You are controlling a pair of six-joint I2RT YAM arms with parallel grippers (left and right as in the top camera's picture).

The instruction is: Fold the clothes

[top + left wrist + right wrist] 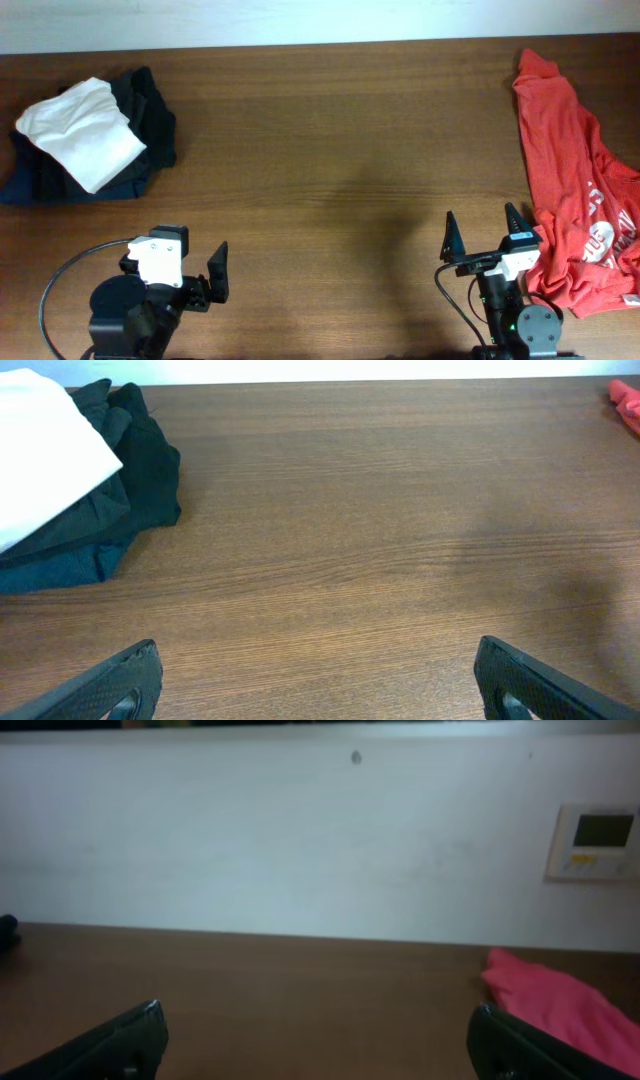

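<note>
1. The left arm sits folded back at the near left edge of the table point(330, 150). Its white wrist block is tucked low over its base, and a black cable point(55, 290) loops out beside it.
2. The left gripper point(318, 660) has its jaws spread wide with nothing between them. Its wrist view shows only bare wood between the two black fingers point(125, 680), and the camera tilts down across the tabletop.
3. The right arm is drawn in at the near right edge, with its forearm pointing away toward the far side of the table.
4. The right gripper point(481, 225) is also spread wide and empty, its two pointed fingertips standing apart. Its wrist view looks level across the table to the white wall point(300, 840) and a small wall panel point(600, 840).
5. The white T-shirt point(80, 130) lies folded at the far left, on top of a heap of dark clothes point(150, 110), well apart from both grippers.
6. The red T-shirt point(570, 170) lies rumpled along the right edge, with white print showing near its lower end. The right gripper is just beside its lower hem; whether they touch cannot be told.
</note>
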